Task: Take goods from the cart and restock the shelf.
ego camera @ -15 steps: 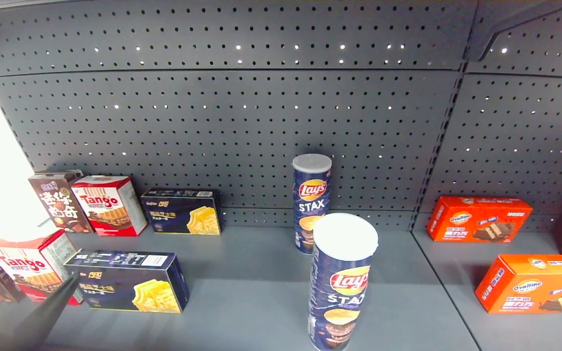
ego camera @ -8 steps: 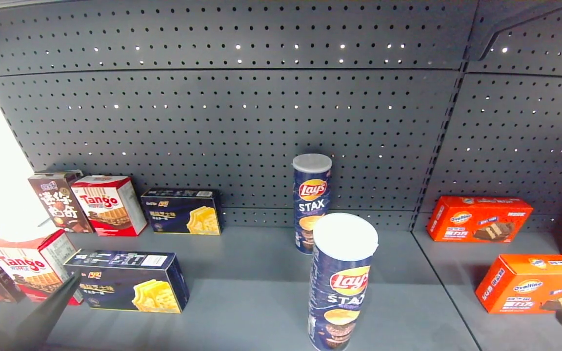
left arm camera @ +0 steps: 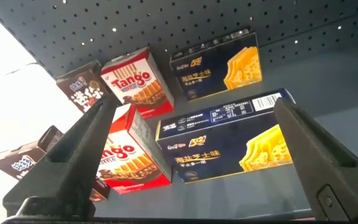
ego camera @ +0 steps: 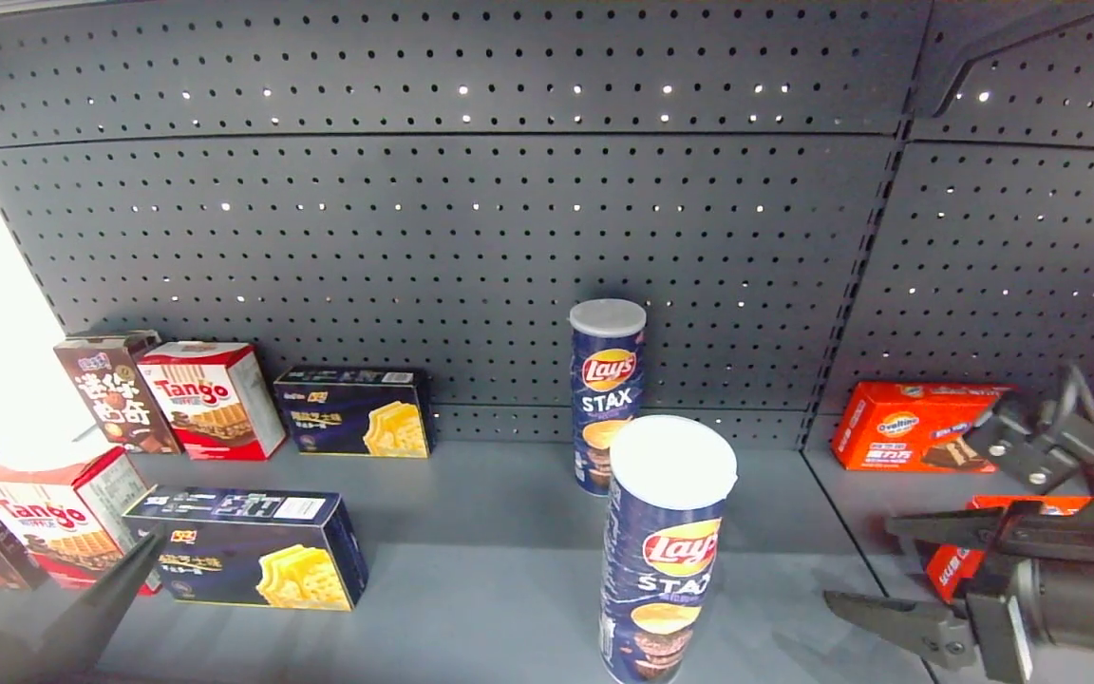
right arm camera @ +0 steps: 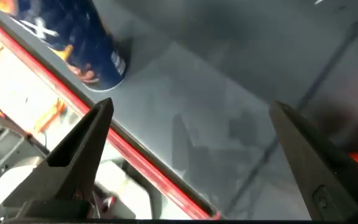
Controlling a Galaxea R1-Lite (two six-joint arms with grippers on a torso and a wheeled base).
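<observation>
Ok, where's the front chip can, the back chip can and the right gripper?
front can [ego camera: 670, 463]: head view, on its white lid.
back can [ego camera: 607, 382]: head view, on its blue label.
right gripper [ego camera: 858, 560]: head view, midway between its open fingers.

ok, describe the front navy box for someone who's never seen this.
On the grey pegboard shelf, the left half holds snack boxes in two rows. In the front row, right of the red-and-white wafer box, lies the navy box picturing yellow crackers. Its twin stands at the back wall; this one sits up front.
</observation>
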